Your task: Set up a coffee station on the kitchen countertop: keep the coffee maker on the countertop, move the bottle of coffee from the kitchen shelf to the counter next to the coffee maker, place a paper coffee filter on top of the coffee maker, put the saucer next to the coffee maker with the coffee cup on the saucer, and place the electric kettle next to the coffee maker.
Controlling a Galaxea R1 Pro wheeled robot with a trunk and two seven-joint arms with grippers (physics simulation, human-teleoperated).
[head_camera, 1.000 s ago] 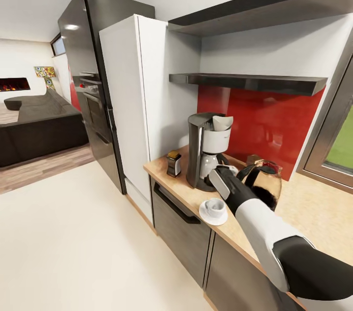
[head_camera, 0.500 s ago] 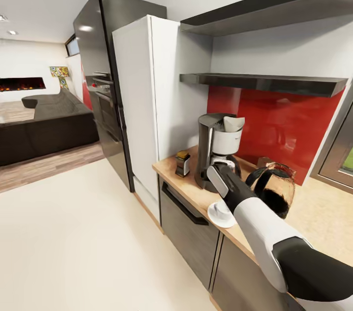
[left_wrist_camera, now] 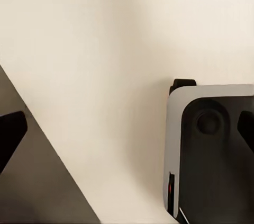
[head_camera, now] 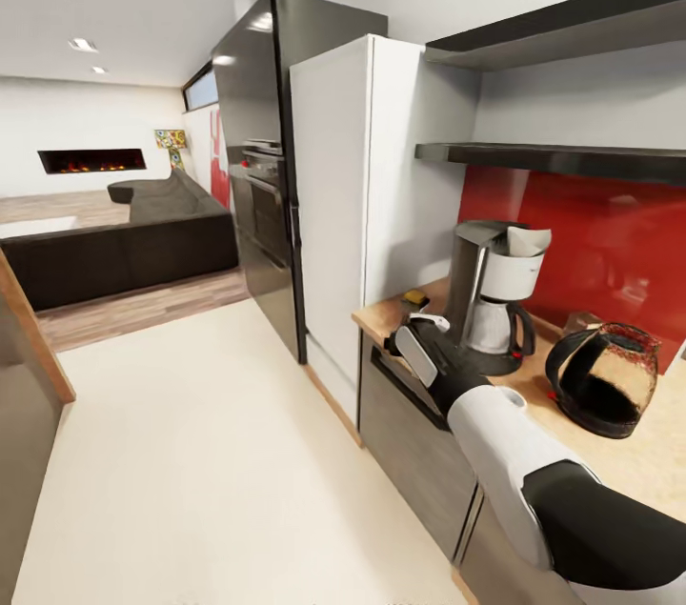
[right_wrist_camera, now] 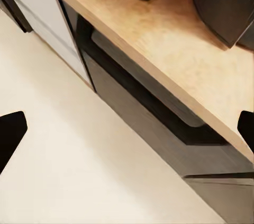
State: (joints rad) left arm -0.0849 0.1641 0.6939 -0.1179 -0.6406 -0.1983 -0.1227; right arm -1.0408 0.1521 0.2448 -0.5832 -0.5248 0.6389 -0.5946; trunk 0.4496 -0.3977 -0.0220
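On the kitchen countertop (head_camera: 636, 457), the coffee maker (head_camera: 488, 298) has the electric kettle (head_camera: 604, 378) on its right and the bottle of coffee (head_camera: 415, 296) on its left, so pull your wide-open, empty right gripper (head_camera: 417, 334) away slowly and bump nothing.

Head and right wrist toward the kitchen countertop (head_camera: 572, 395)

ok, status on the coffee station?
Open, empty: left gripper, right gripper. Atop coffee maker, paper coffee filter; electric kettle and bottle of coffee flank it on countertop. In the way: right arm over counter front.
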